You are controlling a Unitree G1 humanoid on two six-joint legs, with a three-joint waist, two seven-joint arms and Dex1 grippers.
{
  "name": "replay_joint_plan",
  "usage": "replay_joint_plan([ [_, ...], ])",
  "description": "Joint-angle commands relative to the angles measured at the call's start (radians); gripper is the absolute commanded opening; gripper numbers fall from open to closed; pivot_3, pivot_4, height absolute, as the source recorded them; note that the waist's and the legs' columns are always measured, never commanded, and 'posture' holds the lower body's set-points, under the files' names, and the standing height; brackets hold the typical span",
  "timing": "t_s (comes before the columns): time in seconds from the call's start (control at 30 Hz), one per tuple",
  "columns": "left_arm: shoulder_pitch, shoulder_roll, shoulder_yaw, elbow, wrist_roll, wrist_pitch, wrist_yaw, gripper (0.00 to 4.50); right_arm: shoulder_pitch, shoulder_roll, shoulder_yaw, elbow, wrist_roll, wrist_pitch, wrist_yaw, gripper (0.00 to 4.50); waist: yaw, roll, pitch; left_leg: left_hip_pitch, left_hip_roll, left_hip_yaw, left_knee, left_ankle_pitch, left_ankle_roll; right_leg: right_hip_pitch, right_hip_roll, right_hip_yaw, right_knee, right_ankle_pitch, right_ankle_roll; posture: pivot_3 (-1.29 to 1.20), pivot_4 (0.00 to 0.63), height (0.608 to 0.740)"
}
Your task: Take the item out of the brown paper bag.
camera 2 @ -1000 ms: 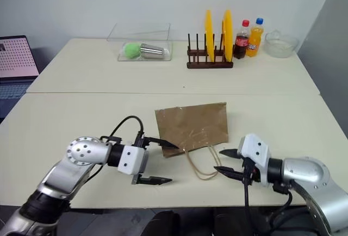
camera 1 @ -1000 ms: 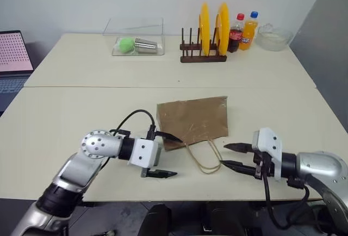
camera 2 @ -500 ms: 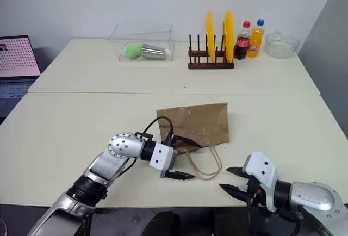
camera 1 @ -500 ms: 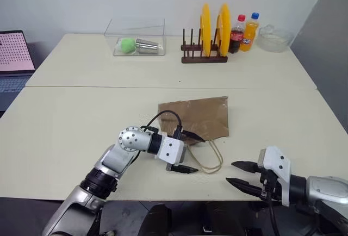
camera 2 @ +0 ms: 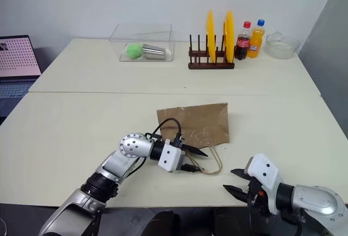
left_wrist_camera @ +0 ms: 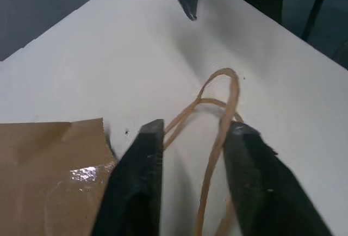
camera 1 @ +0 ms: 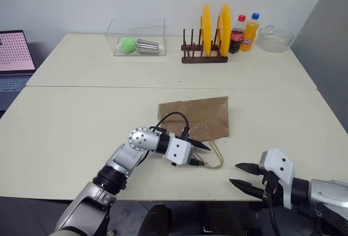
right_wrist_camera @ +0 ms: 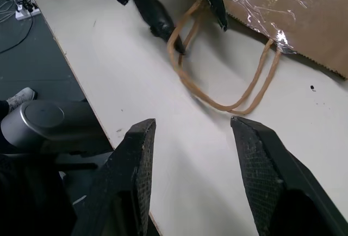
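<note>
The brown paper bag (camera 1: pixel 196 117) lies flat on the near table, its mouth and two loop handles (camera 1: pixel 222 160) toward me. The item is hidden. My left gripper (camera 1: pixel 206 156) reaches in from the left at the bag's mouth. In the left wrist view its fingers (left_wrist_camera: pixel 136 181) stand narrowed but still apart, with the handle strands (left_wrist_camera: pixel 220 75) running between them. My right gripper (camera 1: pixel 234 173) hovers open over the table's front edge, to the right of the handles, with nothing between its fingers (right_wrist_camera: pixel 136 165).
On the far table stand a clear box (camera 1: pixel 136 43) holding a green ball and a steel cup, a rack with yellow plates (camera 1: pixel 209 35), two bottles (camera 1: pixel 242 32) and a glass bowl (camera 1: pixel 274 37). A laptop (camera 1: pixel 11 56) sits far left.
My left gripper moved right to the bag's handles and its fingers narrowed around them. The right gripper drew back toward the table's front edge, still open.
</note>
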Motion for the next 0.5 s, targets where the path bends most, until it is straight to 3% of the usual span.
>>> replay_joint_plan([
  [0.03,-0.033,-0.002,0.037,-0.055,-0.049,0.09,0.01,0.36,-0.028,-0.007,0.05,-0.068,-0.043,-0.086,-0.004,2.3,-0.002,0.0,0.0,0.0,0.0,0.0,0.0,0.0,0.0,0.0,0.0,0.0,0.0,0.0,0.0,0.0,0.15,0.74],
  [0.07,-0.038,-0.001,0.042,-0.061,-0.054,0.115,0.014,0.01,-0.041,-0.004,0.068,-0.063,-0.058,-0.109,-0.008,2.3,-0.002,0.0,0.0,0.0,0.0,0.0,0.0,0.0,0.0,0.0,0.0,0.0,0.0,0.0,0.0,0.0,0.15,0.74],
  [0.37,-0.07,-0.033,0.094,-0.101,-0.092,0.282,0.081,0.01,-0.173,-0.049,0.312,0.078,-0.296,-0.302,0.018,2.3,-0.002,0.0,0.0,0.0,0.0,-0.001,0.0,0.0,0.0,0.0,0.0,-0.001,-0.001,0.0,0.0,0.0,0.15,0.74],
  [0.5,-0.071,-0.035,0.108,-0.122,-0.102,0.318,0.091,0.01,-0.263,-0.015,0.388,0.171,-0.381,-0.368,0.007,2.3,-0.003,0.0,0.0,0.0,0.0,-0.001,0.0,0.0,0.0,0.0,0.0,0.0,-0.001,0.0,0.0,0.0,0.15,0.74],
])
